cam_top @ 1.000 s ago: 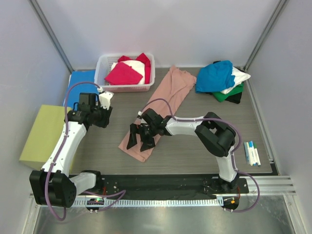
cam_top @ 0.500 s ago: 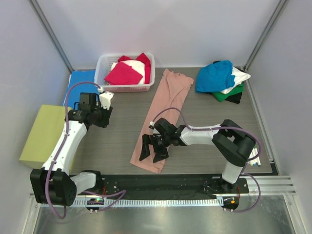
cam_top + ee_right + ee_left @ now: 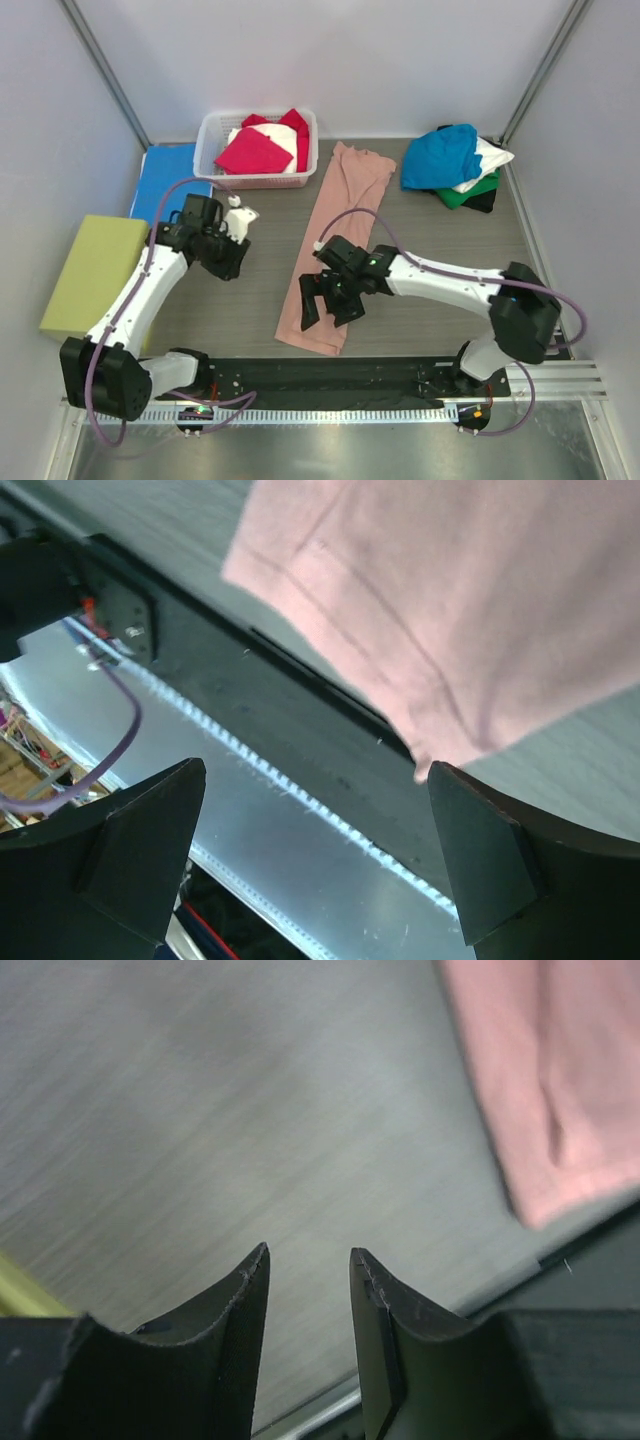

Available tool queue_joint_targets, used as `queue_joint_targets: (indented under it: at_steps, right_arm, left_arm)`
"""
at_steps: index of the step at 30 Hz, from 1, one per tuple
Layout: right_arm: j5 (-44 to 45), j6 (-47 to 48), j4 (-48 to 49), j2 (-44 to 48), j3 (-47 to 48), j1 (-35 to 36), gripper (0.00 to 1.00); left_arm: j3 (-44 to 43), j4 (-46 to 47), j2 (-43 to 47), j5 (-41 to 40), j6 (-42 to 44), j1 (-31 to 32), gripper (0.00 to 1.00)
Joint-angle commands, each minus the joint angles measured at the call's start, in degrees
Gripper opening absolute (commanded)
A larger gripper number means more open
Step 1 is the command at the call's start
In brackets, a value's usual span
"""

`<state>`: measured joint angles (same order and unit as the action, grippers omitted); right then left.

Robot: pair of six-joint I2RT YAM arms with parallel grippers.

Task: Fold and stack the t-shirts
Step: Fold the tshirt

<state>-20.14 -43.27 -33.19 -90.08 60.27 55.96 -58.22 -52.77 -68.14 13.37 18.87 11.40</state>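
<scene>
The dusty-pink t-shirt (image 3: 335,232) lies as a long narrow strip from the table's back middle to its front edge; it shows in the left wrist view (image 3: 550,1080) and the right wrist view (image 3: 470,600). My right gripper (image 3: 328,305) is wide open and empty, above the strip's near end. My left gripper (image 3: 232,262) is open and empty over bare table, left of the strip. A pile of teal-blue, white, green and black t-shirts (image 3: 455,165) sits at the back right. Magenta and white t-shirts (image 3: 262,148) lie in a white basket (image 3: 207,150).
A flat blue folder (image 3: 165,175) lies left of the basket. A yellow-green box (image 3: 90,270) stands at the left edge. Marker pens (image 3: 516,313) lie at the right front. The black mounting rail (image 3: 340,375) runs along the near edge.
The pink strip's near end has swung right and toward the front edge with my right gripper, which is now open above it. My left gripper has moved right and nearer the front.
</scene>
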Motion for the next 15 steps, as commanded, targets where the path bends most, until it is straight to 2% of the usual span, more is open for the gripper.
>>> queue_joint_targets:
  at_steps: [1,3,4,6,10,15]
  right_arm:
    - [3.44,-2.96,-4.87,10.25,-3.48,0.29,1.00]
    - [4.84,-5.58,-4.78,12.64,-8.03,0.20,1.00]
    - [5.11,-6.38,-4.43,14.83,-9.63,0.28,1.00]
    - [5.20,-9.62,-1.98,16.69,-14.80,0.29,1.00]
    - [5.11,-14.02,3.91,18.45,-21.06,0.29,0.96]
    - [4.59,-15.53,9.63,14.51,-23.18,0.29,0.92]
  left_arm:
    - [-1.46,-11.21,1.08,3.25,2.40,10.79,0.40]
    - [-0.06,-9.99,1.60,-1.58,0.73,15.21,0.41]
    - [0.03,-10.07,1.34,-1.85,0.55,18.10,0.41]
    - [-0.23,-8.94,-0.75,-1.77,0.37,19.88,0.41]
    - [-0.23,-5.77,-6.47,-0.80,0.29,20.94,0.41]
    - [-0.67,-2.42,-13.06,1.83,-0.15,21.30,0.40]
